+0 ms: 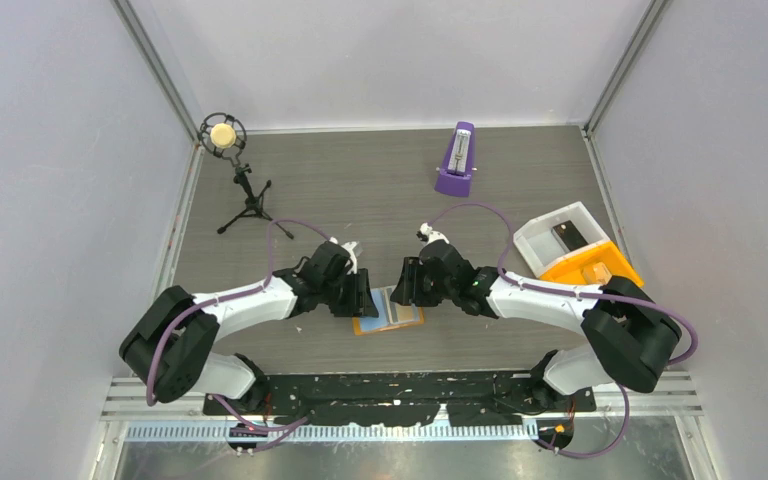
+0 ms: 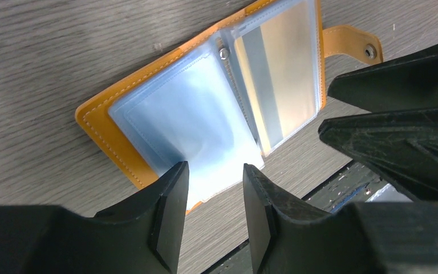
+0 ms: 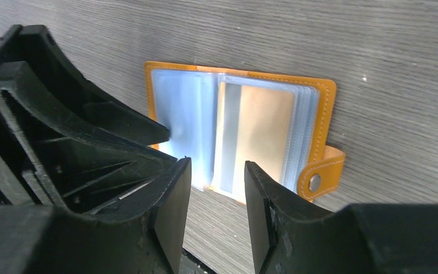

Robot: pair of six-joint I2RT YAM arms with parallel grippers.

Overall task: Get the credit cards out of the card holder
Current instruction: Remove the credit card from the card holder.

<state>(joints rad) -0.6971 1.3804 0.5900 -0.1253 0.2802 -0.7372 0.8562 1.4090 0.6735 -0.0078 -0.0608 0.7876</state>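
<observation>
Flanking the open card holder [image 1: 388, 311], left tool [image 2: 215, 172] and right tool [image 3: 217, 169] stand parted.

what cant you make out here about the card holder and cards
- Top view: left claw and right claw cover much of the card holder; cards uncountable.
- Left wrist: glare whitens the left sleeve; whether it holds a card is unclear.
- Right wrist: the left claw hides that sleeve's lower corner.
- Top view: black item in the white bin, too small to identify.
</observation>
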